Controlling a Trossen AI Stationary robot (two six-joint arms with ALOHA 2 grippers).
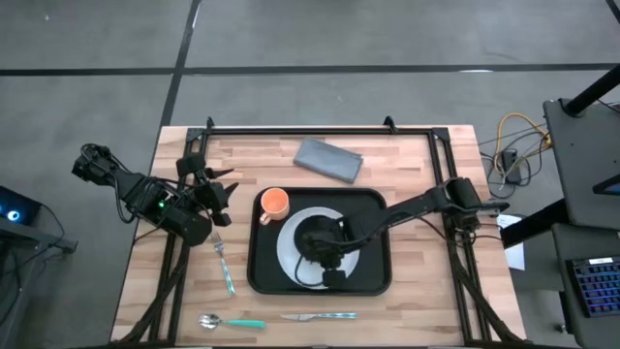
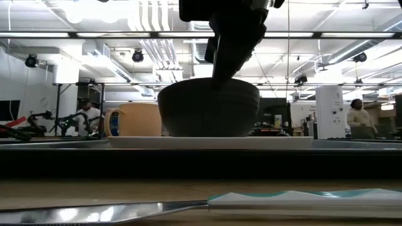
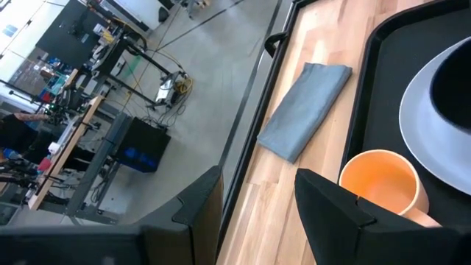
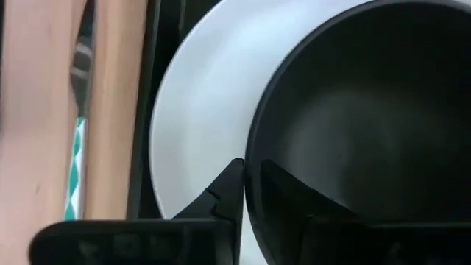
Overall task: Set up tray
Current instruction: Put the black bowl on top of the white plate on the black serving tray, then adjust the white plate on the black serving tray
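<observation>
The black tray lies mid-table. On it sits a white plate with a dark bowl on top, and an orange mug stands at the tray's far left corner. In the low view the bowl rests flat on the plate. My right gripper reaches in from the right and is shut on the bowl's rim. My left gripper is open above the bare wood left of the mug, touching nothing. In its wrist view the mug lies off to the right, beside the right finger. My right gripper pinches the bowl's rim on its near side, one finger outside and one inside the bowl. The fingers come from above, pointing down. The bowl stands upright with its base on the white plate.
A folded grey napkin lies on the wood beyond the tray. A fork lies left of the tray. A spoon and a knife lie along the near edge. Black rails run along the table's far and side edges.
</observation>
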